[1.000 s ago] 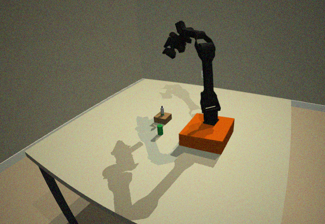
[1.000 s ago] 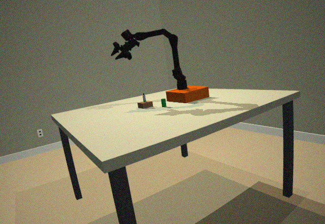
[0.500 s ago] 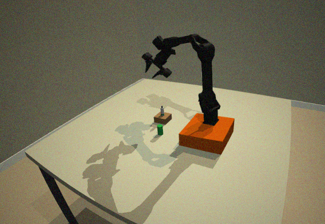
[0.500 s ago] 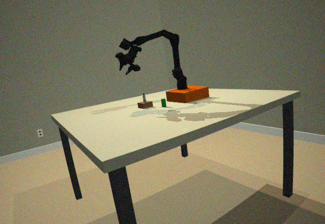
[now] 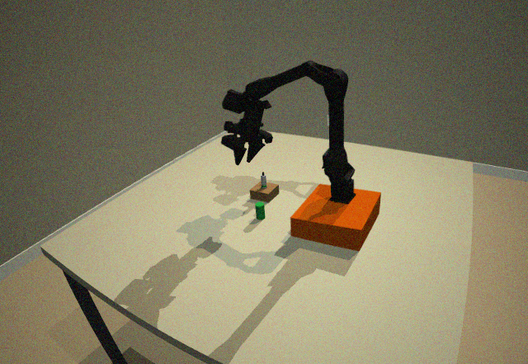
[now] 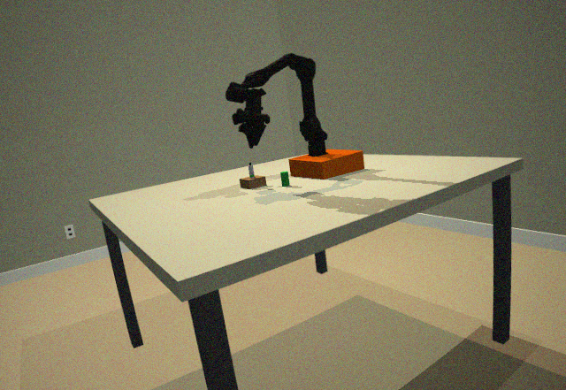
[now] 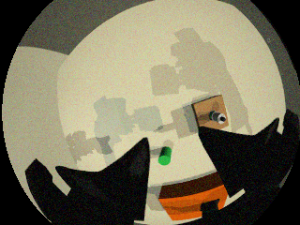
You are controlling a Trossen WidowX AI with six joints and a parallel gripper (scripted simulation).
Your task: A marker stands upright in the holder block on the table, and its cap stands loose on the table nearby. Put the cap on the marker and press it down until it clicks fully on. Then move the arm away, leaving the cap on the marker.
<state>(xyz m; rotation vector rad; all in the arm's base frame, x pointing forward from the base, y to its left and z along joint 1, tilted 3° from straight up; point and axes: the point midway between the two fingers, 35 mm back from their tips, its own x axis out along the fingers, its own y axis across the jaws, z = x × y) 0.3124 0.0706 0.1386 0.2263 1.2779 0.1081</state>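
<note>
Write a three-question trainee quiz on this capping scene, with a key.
1. True or false: the green cap already sits on the marker.
2. Multiple choice: the gripper is A) clamped on the cap, B) hanging in the air above the table with nothing in it, C) resting on the holder block.
3. Fill in: the arm is mounted on an ______ base.

Key:
1. False; the cap stands on the table beside the block, and the marker's tip is bare.
2. B.
3. Orange.
</note>
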